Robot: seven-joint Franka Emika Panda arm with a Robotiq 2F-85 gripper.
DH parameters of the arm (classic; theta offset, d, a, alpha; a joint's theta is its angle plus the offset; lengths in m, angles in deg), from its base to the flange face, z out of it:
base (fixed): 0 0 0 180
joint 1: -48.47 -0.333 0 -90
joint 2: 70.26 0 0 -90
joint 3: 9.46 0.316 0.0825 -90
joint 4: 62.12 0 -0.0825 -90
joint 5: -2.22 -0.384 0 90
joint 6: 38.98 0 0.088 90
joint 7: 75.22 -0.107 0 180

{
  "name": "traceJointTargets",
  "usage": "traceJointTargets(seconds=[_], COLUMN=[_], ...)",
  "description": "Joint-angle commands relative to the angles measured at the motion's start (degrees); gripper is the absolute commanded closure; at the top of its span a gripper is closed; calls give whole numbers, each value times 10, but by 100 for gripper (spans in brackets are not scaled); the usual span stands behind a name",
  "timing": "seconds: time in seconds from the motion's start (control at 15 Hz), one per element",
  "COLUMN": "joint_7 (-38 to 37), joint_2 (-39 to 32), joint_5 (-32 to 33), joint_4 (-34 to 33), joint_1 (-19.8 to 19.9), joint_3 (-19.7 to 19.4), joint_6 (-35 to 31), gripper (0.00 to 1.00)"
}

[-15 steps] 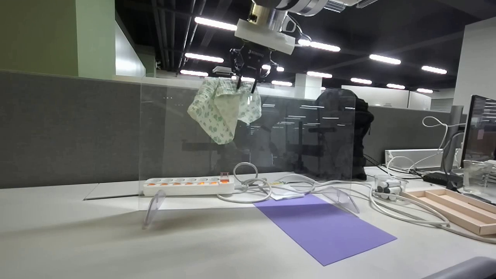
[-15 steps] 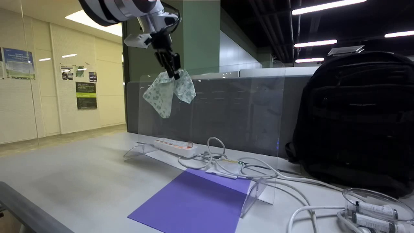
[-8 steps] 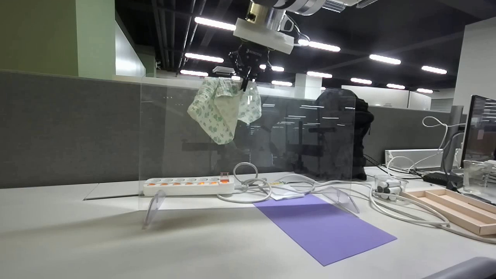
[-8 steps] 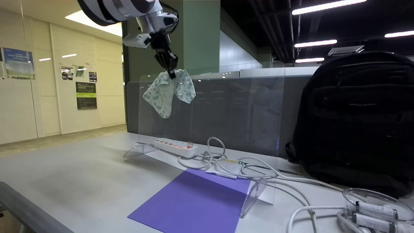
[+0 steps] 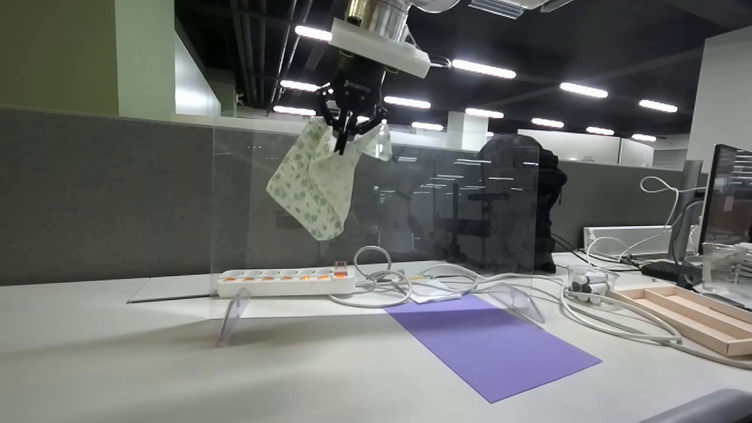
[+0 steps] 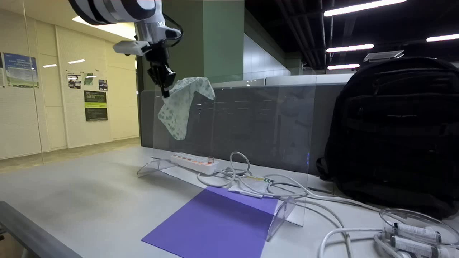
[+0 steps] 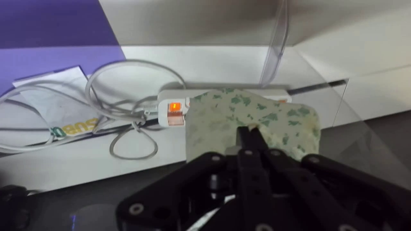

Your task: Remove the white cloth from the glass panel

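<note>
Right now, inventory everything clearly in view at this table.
clear panel: one, colourless, upright on table
cloth: one, white with green print, over panel's top
power strip: one, white, alongside panel
cables: several, whitish, beside strip
packet: one, white, among cables
sheet: one, purple, flat on table
partition: one, grey, beyond table
backpack: one, black, near partition
container: one, clear, beside cables, several cylinders inside
tray: one, pinkish tan, beside container
monitor: one, black, beyond tray
table: one, white, underneath
gripper: one, black, shut on cloth
arm: one, mostly white, overhead
</note>
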Motion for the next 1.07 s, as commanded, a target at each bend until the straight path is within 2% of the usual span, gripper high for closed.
traceJointTargets(seconds=[0.0,0.47,0.53,0.6,1.0], joint_7=[31,39,38,40,16], joint_2=[-9,-34,-36,-38,-42], joint_5=[-13,-3,-1,3,15], joint_4=[-4,-1,-1,-2,-1], joint_1=[-25,-37,-37,-36,-37], joint_3=[-4,-9,-10,-11,-17], joint_6=[72,155,159,160,152], gripper=[100,100,74,73,34])
